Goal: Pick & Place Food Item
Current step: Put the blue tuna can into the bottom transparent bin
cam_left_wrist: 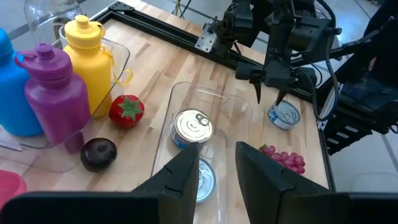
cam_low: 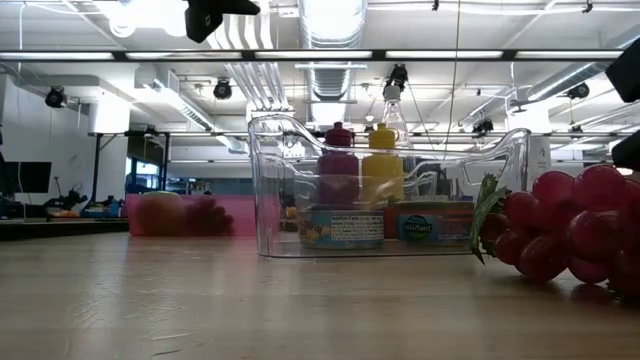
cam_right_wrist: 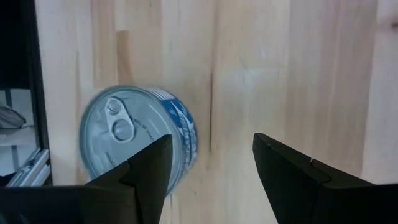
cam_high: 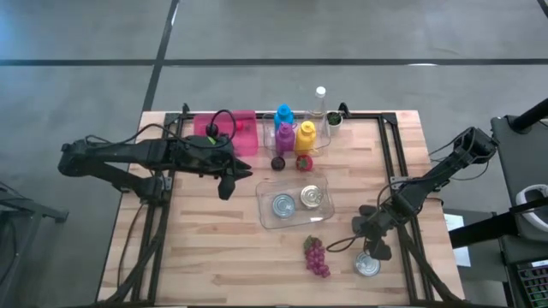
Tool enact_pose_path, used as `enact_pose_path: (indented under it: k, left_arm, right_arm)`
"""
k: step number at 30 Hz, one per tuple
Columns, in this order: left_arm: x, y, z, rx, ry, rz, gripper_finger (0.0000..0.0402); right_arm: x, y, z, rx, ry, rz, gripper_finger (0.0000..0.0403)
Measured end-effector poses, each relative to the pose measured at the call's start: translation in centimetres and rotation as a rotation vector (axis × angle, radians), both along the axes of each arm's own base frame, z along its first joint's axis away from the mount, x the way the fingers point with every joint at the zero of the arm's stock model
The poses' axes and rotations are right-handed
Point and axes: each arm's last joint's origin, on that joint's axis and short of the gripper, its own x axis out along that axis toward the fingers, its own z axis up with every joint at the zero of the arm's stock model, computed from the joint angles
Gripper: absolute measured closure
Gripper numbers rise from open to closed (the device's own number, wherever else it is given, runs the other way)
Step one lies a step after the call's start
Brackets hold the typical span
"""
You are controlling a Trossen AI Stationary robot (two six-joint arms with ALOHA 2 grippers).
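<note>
- Near the table's (cam_high: 205, 248) front right corner: a lone can (cam_high: 367, 265), upright, pull-tab up, just right of the grapes (cam_high: 317, 257).
- Right gripper (cam_high: 374, 248): above that can, pointing down, jaws spread and holding nothing; in its wrist view the can (cam_right_wrist: 138, 134) lies off to one side of the gap, by one finger (cam_right_wrist: 149, 168).
- Left gripper (cam_high: 227, 186): over the table's left-centre, clear of all items, fingers (cam_left_wrist: 180, 180) a little apart and holding nothing.
- Clear bin (cam_high: 267, 214), mid-table: two cans inside, side by side (cam_high: 283, 205) (cam_high: 312, 198).
- Behind the bin: a strawberry (cam_high: 304, 162) and a plum (cam_high: 277, 162).
- Back edge: blue (cam_high: 284, 114), purple (cam_high: 284, 137) and yellow (cam_high: 305, 137) bottles, a clear bottle (cam_high: 320, 101), a pink box (cam_high: 248, 133).
</note>
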Motion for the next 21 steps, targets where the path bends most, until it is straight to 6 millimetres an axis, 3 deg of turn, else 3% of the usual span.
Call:
enact_pose_path:
  k: [21]
  left_arm:
    - [0.0, 0.0, 0.0, 0.0, 0.0, 0.0, 0.0293]
  right_arm:
    - [-0.4, -0.3, -1.3, 0.007, -0.013, 0.004, 0.0184]
